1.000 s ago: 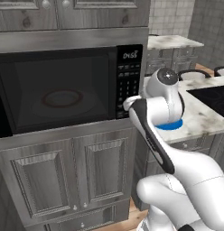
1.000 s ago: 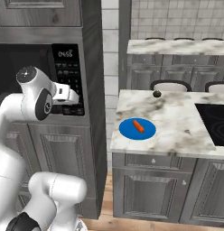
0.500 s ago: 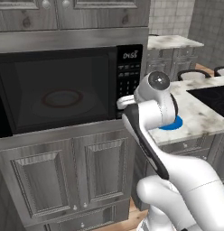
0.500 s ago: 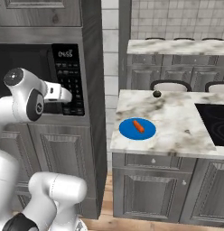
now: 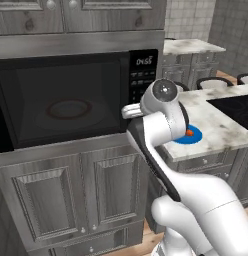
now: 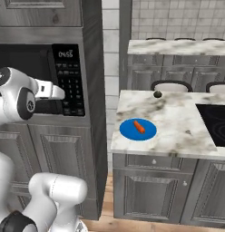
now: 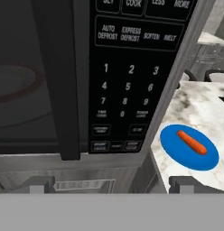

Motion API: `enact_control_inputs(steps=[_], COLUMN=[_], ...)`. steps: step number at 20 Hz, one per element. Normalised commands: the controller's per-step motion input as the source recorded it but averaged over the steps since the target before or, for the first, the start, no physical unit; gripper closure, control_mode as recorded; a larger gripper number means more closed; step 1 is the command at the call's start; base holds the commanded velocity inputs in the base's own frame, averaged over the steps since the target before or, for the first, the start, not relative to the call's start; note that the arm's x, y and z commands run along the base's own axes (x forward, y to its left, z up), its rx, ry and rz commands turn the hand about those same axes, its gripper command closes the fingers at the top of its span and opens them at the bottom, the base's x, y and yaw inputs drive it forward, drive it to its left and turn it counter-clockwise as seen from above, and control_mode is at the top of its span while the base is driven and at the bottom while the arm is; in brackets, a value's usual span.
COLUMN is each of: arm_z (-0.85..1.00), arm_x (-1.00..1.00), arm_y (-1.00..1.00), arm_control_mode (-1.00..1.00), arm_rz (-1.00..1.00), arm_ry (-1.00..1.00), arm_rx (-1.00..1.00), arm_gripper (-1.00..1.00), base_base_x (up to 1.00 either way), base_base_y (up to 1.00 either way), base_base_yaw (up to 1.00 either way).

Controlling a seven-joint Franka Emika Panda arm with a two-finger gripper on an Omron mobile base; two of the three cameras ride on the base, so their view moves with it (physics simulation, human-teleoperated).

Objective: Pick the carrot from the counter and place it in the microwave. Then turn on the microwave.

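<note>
The carrot [image 6: 139, 127] lies on a round blue plate [image 6: 128, 132] near the front left corner of the marble bench [image 6: 178, 122], untouched. To the left of the bench stands the built-in black microwave [image 5: 66, 100], its dark glass door shut and a turntable ring faintly visible behind it; the keypad panel [image 7: 127, 85] sits on its right side. The gripper [image 7: 109, 185] hangs in front of the microwave's lower keypad, jaws spread wide apart and holding nothing, well apart from the carrot.

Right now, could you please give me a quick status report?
Pincer open, empty, facing microwave keypad. Carrot on blue plate on counter. Microwave door shut.
</note>
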Motion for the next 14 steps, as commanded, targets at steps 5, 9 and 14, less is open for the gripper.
enact_control_inputs(steps=[5,9,14], arm_z=[0.10,0.04,0.03], arm_x=[0.00,0.01,0.05], arm_y=[0.22,0.20,0.19], arm_control_mode=[-1.00,-1.00,-1.00], arm_rz=[-0.02,0.00,0.00], arm_ry=[-0.01,-0.02,-0.02], arm_rx=[0.00,-0.01,-0.01], arm_gripper=[-1.00,-1.00,-1.00], base_base_x=[0.00,0.00,0.00], base_base_y=[0.00,0.00,0.00], base_base_yaw=[0.00,0.00,0.00])
